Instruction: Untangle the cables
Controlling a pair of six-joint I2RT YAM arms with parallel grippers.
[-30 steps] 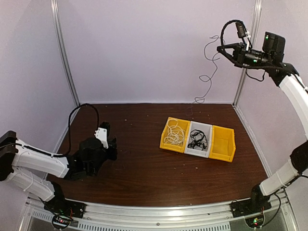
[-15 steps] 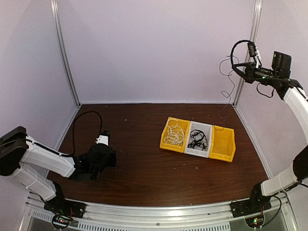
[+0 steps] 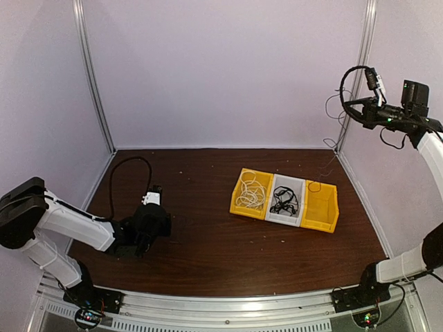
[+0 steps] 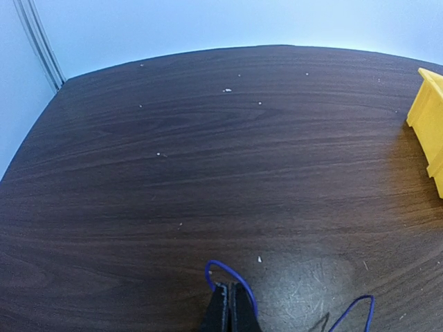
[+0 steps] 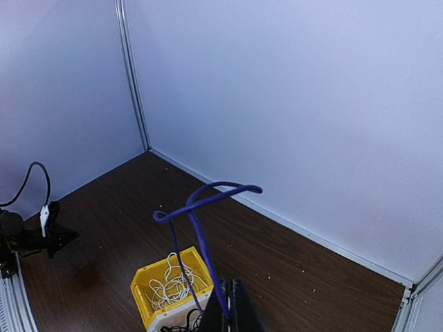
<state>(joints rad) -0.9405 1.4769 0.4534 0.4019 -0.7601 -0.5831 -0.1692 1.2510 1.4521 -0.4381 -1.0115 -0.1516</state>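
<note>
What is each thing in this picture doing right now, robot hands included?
Left gripper: shut on a short blue cable piece, low over the table.
Right gripper: shut on the blue cable, raised high.
Blue cable: dangling into the right yellow bin.
White cables: piled in the left yellow bin.
Black cables: clumped in the grey bin.

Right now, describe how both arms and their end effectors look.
Both arms have white link shells with black joints. The left end effector is black with a white block; a thick black cable loops above it. The right end effector is black, with a black cable loop and small green lights.
</note>
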